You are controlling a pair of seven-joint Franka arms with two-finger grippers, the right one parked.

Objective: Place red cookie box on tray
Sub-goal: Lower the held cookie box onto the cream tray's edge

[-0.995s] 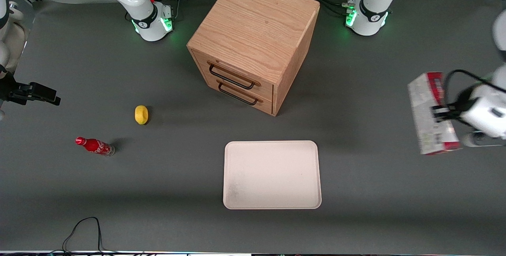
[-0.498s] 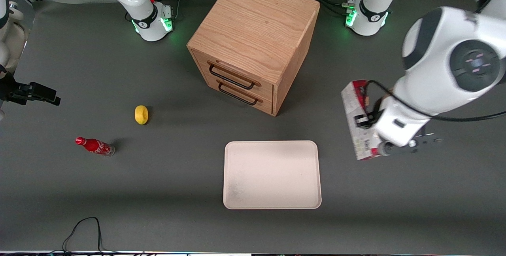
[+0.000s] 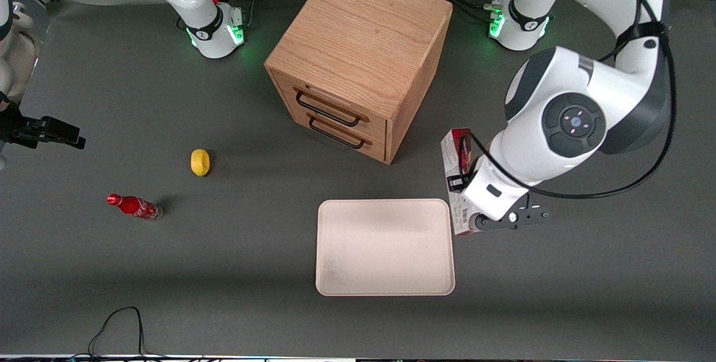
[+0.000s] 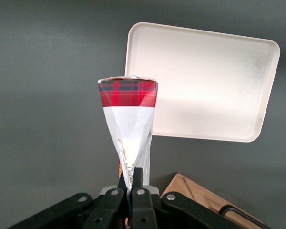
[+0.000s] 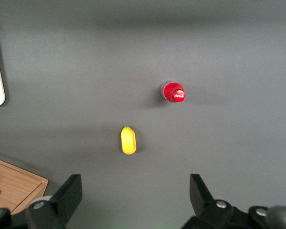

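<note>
Grey matting covers the table [image 3: 168, 272], with a wooden drawer cabinet [image 3: 358, 60] standing farther from the front camera than the tray [image 3: 385, 247]. The gripper [image 4: 132, 183] hangs in the air just beside the tray's edge on the working arm's end; its fingers [image 4: 137, 177] are pressed onto the thin red cookie box [image 4: 128, 129], pinching it by its narrow edge. The box juts forward from the fingertips, its tartan end leading, clear of the mat and not yet over the tray.

Procedure, as judged from this position: carry the box sideways until its full length lies over the tray's bare middle. Lower until the box is close to the tray floor before releasing, since a carton pinched on edge is likely to topple. Keep the load clear of the cabinet's corner.
</note>
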